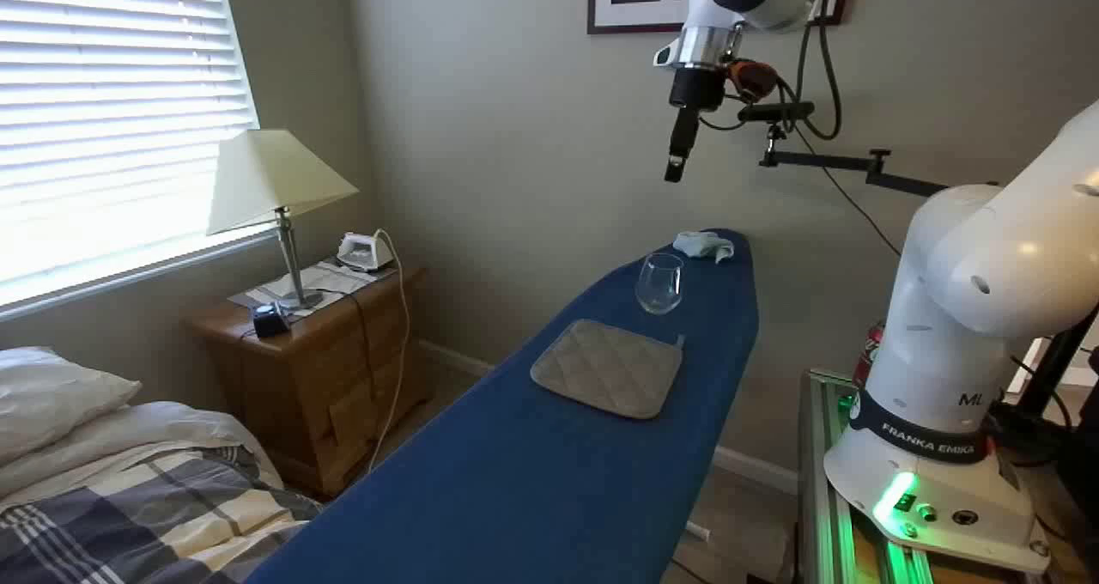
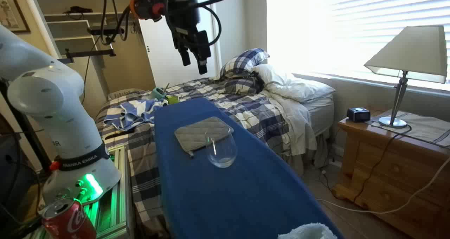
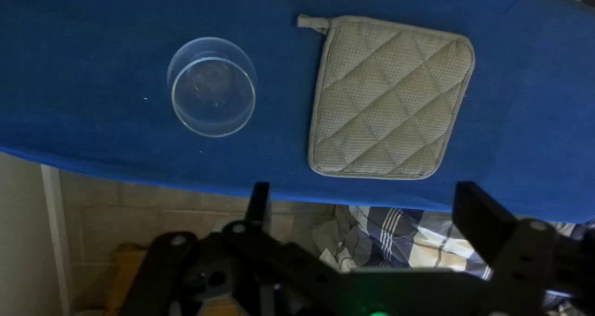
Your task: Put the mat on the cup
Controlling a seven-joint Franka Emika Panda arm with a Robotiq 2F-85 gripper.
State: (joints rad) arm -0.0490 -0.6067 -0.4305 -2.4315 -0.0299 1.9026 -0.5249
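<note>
The mat (image 1: 605, 369) is a flat grey-beige quilted pad with a small corner loop. It lies on the blue ironing board; it also shows in an exterior view (image 2: 197, 131) and in the wrist view (image 3: 390, 102). The cup (image 1: 659, 288) is a clear glass tumbler standing upright on the board, apart from the mat. It shows in an exterior view (image 2: 221, 154), overlapping the mat's image, and in the wrist view (image 3: 213, 95), left of the mat. My gripper (image 1: 675, 172) is high above the board, fingers pointing down. Its fingers are wide apart and empty in the wrist view (image 3: 363, 188).
The blue ironing board (image 1: 481, 481) bears a crumpled white cloth (image 1: 704, 246) at its narrow end, near the cup. A bed (image 2: 253, 109), a nightstand (image 1: 318, 369) with a lamp (image 1: 275, 180) and an iron (image 1: 365, 251) stand around. A red can (image 2: 68, 219) is beside the robot base.
</note>
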